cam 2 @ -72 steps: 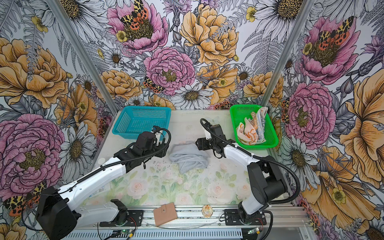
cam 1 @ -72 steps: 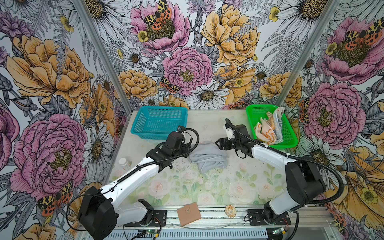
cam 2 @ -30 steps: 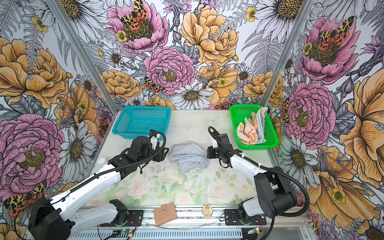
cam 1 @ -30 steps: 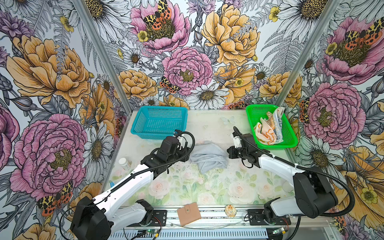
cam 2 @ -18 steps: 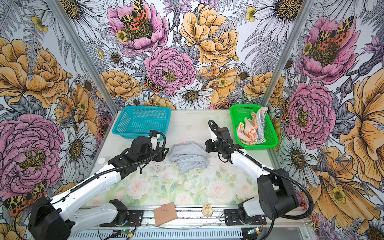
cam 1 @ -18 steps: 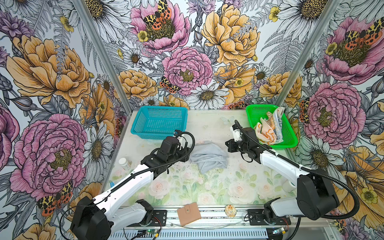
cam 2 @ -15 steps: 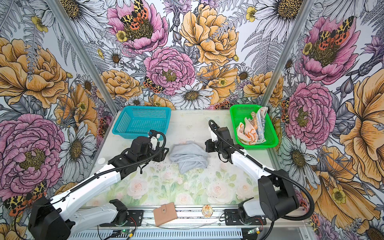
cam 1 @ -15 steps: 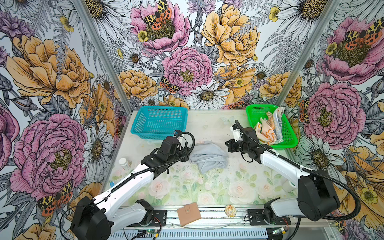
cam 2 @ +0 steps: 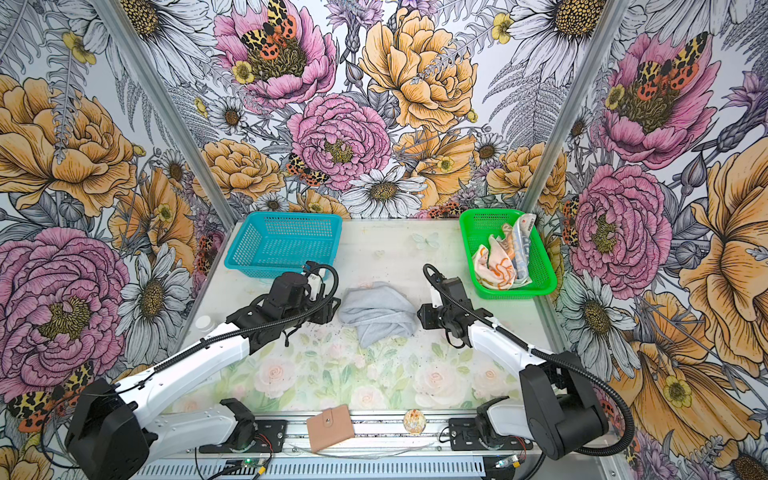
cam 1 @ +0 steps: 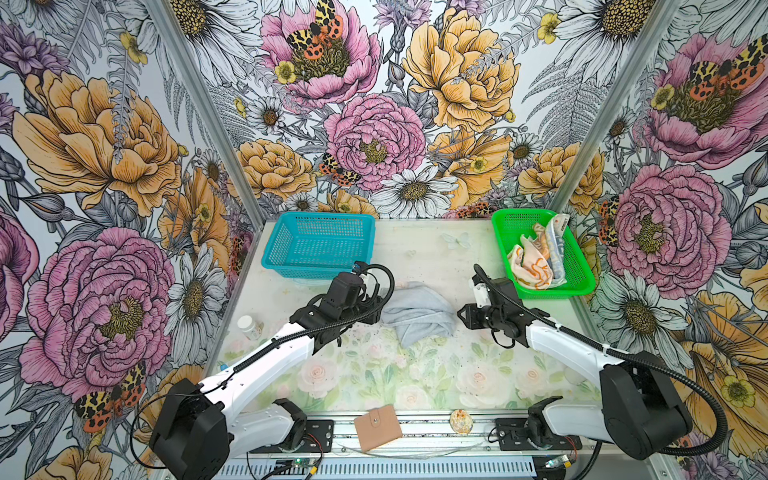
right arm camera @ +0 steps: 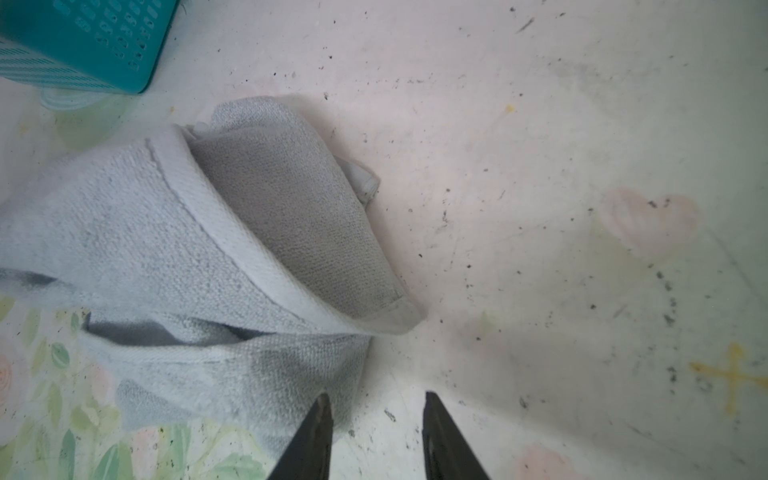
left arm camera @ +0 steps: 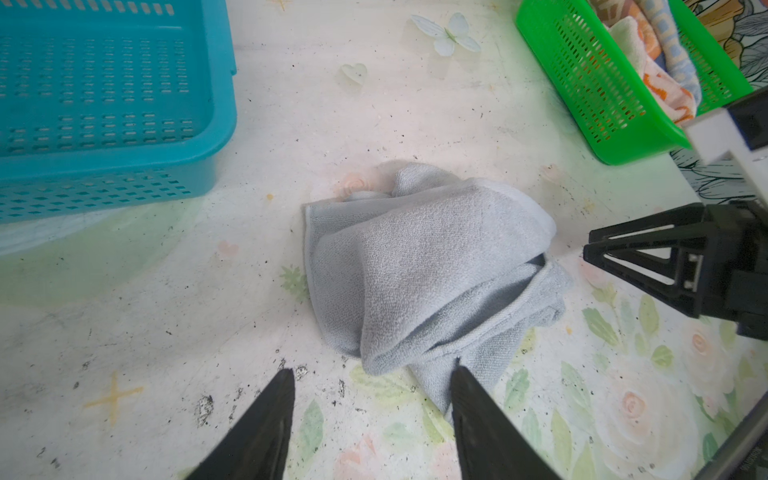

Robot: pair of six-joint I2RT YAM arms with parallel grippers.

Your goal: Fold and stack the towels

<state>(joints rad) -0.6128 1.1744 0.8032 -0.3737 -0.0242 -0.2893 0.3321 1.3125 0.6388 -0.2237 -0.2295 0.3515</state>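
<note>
Left gripper (cam 1: 377,318), top views: just left of the crumpled grey towel (cam 1: 417,316).
Right gripper (cam 1: 460,314), top views: just right of the grey towel.
Flowered towel (cam 1: 530,268) and lettered towel (cam 1: 557,245): bunched in green basket (cam 1: 540,293), well right of the grey towel.
Left wrist view: jaws apart, empty, at the grey towel's edge.
Right wrist view: jaws apart, empty, beside the grey towel.

Table (cam 1: 424,257) holds grey towel (cam 1: 417,316), blue basket (cam 1: 299,270), green basket (cam 1: 557,292)
</note>
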